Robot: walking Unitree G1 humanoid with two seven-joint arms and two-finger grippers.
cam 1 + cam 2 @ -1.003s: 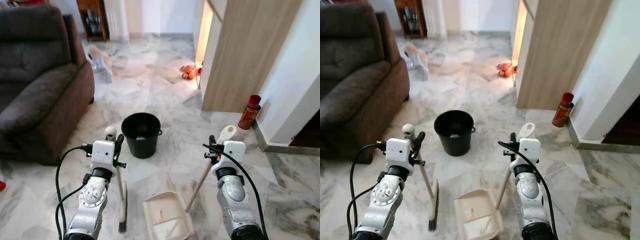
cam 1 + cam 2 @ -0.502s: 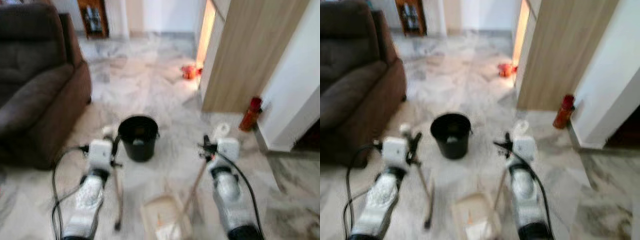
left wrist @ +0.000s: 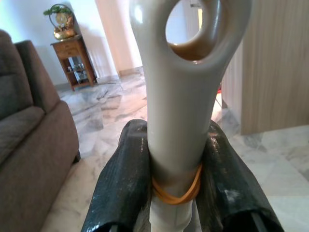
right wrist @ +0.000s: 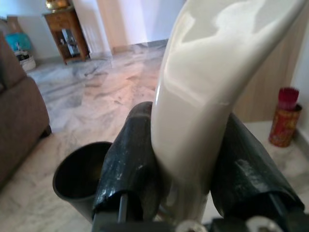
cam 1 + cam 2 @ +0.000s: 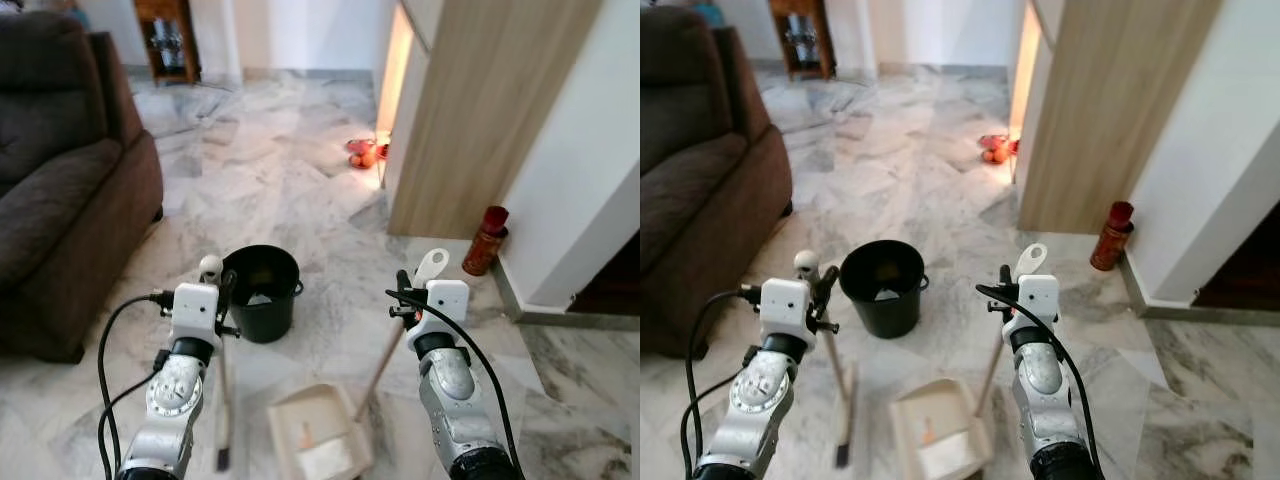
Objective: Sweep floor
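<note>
Marble floor (image 5: pixel 300 180), left fingers (image 3: pixel 120 188) clamped on broom (image 5: pixel 222 400), right fingers (image 4: pixel 130 174) on dustpan (image 5: pixel 315 445)

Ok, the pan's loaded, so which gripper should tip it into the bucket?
The right. The right gripper is shut on the dustpan handle, and the dustpan with its debris sits on the floor just short of the black bucket. The left gripper is shut on the broom.
</note>
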